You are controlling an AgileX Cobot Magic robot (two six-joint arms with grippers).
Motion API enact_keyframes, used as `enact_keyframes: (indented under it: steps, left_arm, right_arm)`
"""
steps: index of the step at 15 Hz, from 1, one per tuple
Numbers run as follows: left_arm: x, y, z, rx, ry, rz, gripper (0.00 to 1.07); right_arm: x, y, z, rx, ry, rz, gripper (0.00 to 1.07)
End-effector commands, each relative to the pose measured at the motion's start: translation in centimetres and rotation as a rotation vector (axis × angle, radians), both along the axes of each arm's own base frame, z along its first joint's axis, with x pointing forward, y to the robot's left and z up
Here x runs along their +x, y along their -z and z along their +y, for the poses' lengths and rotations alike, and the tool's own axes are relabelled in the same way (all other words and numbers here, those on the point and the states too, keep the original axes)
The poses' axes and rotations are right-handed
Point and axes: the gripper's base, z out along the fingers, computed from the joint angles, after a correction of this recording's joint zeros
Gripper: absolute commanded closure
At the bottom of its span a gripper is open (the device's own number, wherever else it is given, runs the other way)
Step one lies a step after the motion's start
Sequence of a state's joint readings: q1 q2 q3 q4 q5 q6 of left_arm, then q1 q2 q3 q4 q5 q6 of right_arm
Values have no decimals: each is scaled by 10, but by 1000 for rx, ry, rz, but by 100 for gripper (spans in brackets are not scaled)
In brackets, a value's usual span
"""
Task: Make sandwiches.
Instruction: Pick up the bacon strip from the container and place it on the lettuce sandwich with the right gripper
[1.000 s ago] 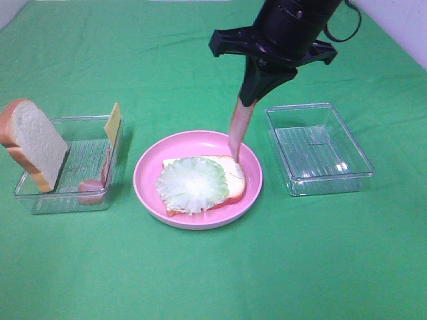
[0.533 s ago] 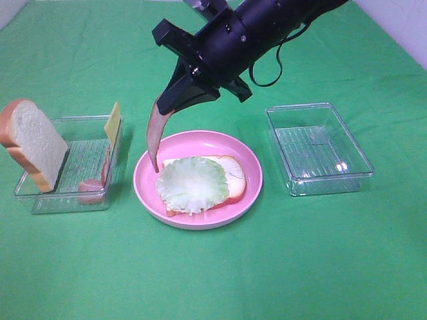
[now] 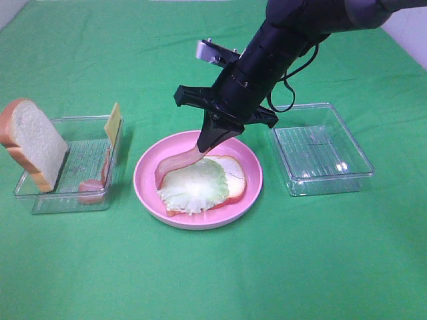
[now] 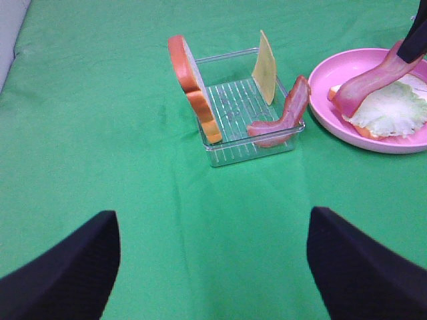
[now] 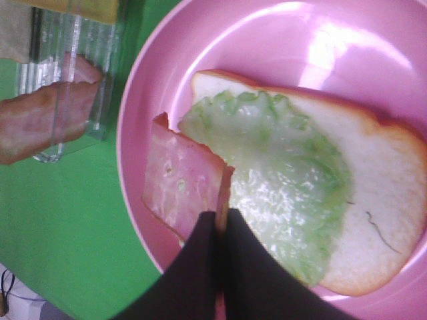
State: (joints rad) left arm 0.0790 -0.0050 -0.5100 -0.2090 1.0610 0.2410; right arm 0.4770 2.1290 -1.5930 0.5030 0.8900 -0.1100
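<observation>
Lowering since half a second ago, the right gripper (image 3: 215, 137) now hangs over the far side of the pink plate (image 3: 145, 180); its jaws are pinched tight on the upper end of the ham strip (image 3: 175, 163); the strip, which hung straight before, now bends, its free end lying on the plate's left floor and touching the lettuce leaf (image 3: 193, 185); the lettuce sits unmoved on the bread slice (image 3: 235, 175) in the plate; the left gripper (image 4: 213, 220) has its jaws wide apart, holding nothing, above bare green cloth (image 3: 213, 280); the left tray (image 3: 40, 203) holds a leaning second bread slice (image 3: 30, 143), a cheese square (image 3: 112, 123) and another ham piece (image 3: 93, 188) at its right wall; the right tray (image 3: 320, 150) stands near the plate; narrow bands of cloth separate plate and trays, with wide cloth in front.
</observation>
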Motion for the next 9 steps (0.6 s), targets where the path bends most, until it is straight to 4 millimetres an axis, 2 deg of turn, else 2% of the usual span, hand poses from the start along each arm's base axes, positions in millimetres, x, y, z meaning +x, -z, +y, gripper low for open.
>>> enact_keyframes:
  steps: [1,2,3,5,6,7,8,9]
  left_arm:
    - [-2,0,0,3,-5,-26,32]
    - [-2,0,0,3,-5,-26,32]
    - [-2,0,0,3,-5,-26,32]
    - [-2,0,0,3,-5,-26,32]
    - [-2,0,0,3,-5,-26,32]
    - [-2,0,0,3,-5,-26,32]
    - [-2,0,0,3,-5,-26,32]
    - [-2,0,0,3,-5,-26,32]
  right_arm:
    - [0,1,-4,-33,10,5,107]
    - [0,2,-5,-47,4,2,106]
    - [0,2,-5,-50,3,0,97]
    - [0,2,-5,-50,10,5,62]
    - [0,2,-5,-50,10,5,62]
    - [-1,2,-6,-55,18,14,47]
    - [-2,2,-6,-63,10,29,38]
    - [-3,3,-7,-69,4,33,38]
